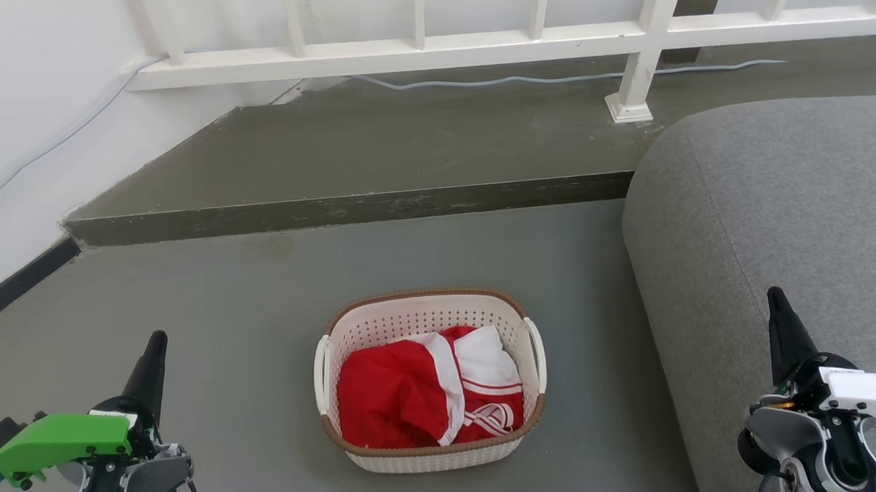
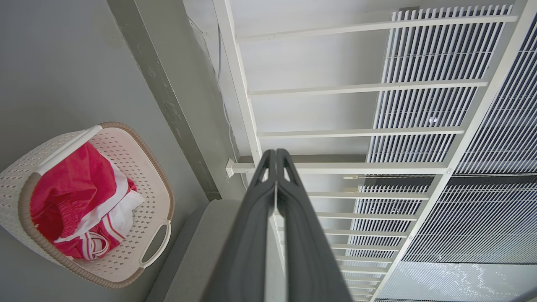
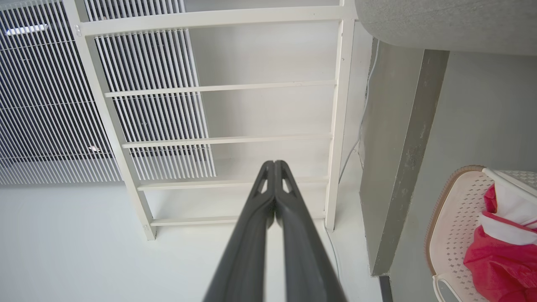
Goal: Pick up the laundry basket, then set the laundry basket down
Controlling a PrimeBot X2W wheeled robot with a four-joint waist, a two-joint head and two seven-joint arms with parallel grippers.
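The laundry basket (image 1: 406, 325) stands on the grey floor in the middle of the head view, cream-white, perforated, with a brown rim and a white loop handle on each side. Red and white clothing (image 1: 433, 395) lies inside it. It also appears at the left of the left wrist view, laundry basket (image 2: 142, 167), and at the lower right of the right wrist view, laundry basket (image 3: 451, 226). My left gripper (image 1: 156, 342) is at the lower left, well left of the basket, shut and holding nothing. My right gripper (image 1: 776, 298) is at the lower right over the sofa, shut and holding nothing.
A grey sofa (image 1: 774, 214) fills the right side, close to the basket. Behind the basket a raised concrete step (image 1: 352, 206) crosses the floor, with a white railing (image 1: 489, 47) and a cable (image 1: 487, 80) on it. A white wall (image 1: 42, 116) runs along the left.
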